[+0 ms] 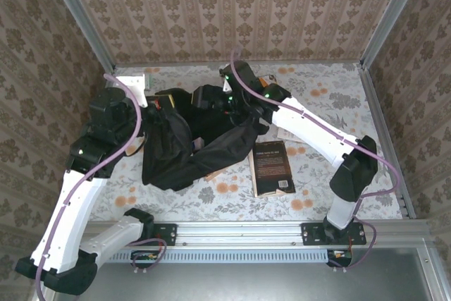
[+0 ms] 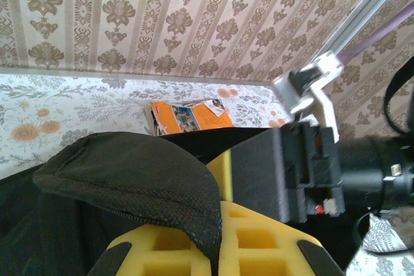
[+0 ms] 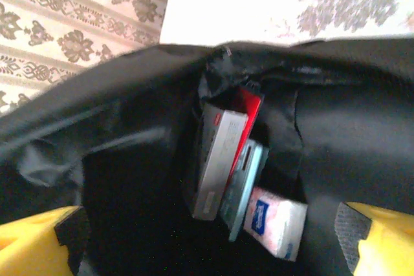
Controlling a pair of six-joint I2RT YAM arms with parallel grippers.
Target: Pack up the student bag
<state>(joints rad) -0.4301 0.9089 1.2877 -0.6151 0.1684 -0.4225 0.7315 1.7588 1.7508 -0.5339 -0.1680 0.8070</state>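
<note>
Top view. Student bag [image 1: 184,147], black and soft, slumped at mid-table, opening at its far end where both grippers meet. Floral-patterned table [image 1: 338,96] underneath. Dark book [image 1: 271,167] flat on the table just beside the bag's right flank, apart from both arms.

Left gripper [image 2: 210,224]: pinches a fold of the bag's black fabric between the yellow fingers [image 2: 272,240], jaws all but together, cloth draped over one finger. Holds at the bag's far left edge. Beyond the cloth, orange book [image 2: 191,114] flat on the table near the back wall.

Right gripper [image 3: 210,240]: jaws spread wide, nothing between them, one yellow fingertip [image 3: 32,244] at each lower corner of the wrist view. Points into the open mouth of the bag. Inside, against the lining: grey boxed book [image 3: 217,156] on edge, red cover [image 3: 251,111] behind it, slim teal-grey book [image 3: 244,182] alongside, white-and-pink packet [image 3: 278,221] lowest. All four touching or overlapping. Cannot tell titles; too blurred.

Right arm [image 1: 310,128]: reaches leftward across the table to the bag's far edge, opposite the left arm [image 1: 106,128].
</note>
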